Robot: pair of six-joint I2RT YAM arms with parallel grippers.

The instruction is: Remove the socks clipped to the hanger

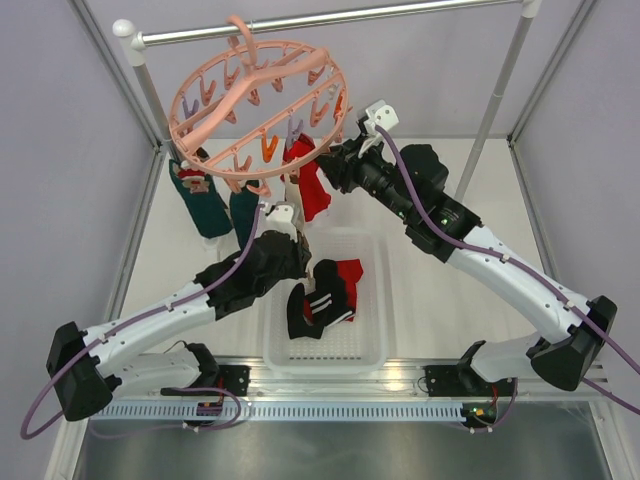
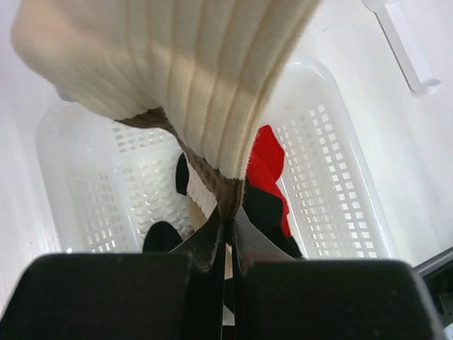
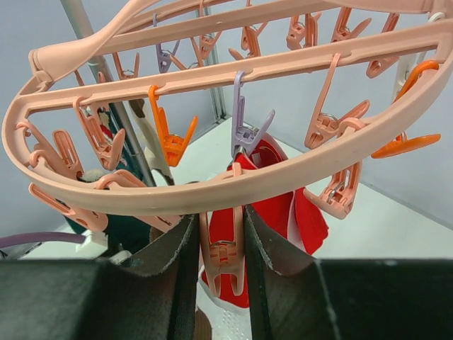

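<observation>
Left end effector [image 2: 228, 234] clenches beige sock [image 2: 177, 64] over basket [image 2: 340, 163]; right end effector [image 3: 220, 227] pinches clip [image 3: 223, 258].

Tilted salmon-pink ring hanger [image 3: 212, 193] holds teal, red and beige socks [image 1: 205, 205].

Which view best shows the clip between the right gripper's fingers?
Right wrist: the right gripper pinches the pink clip, with the red sock behind. In top external the clip is too small to pick out; left wrist misses it.
</observation>
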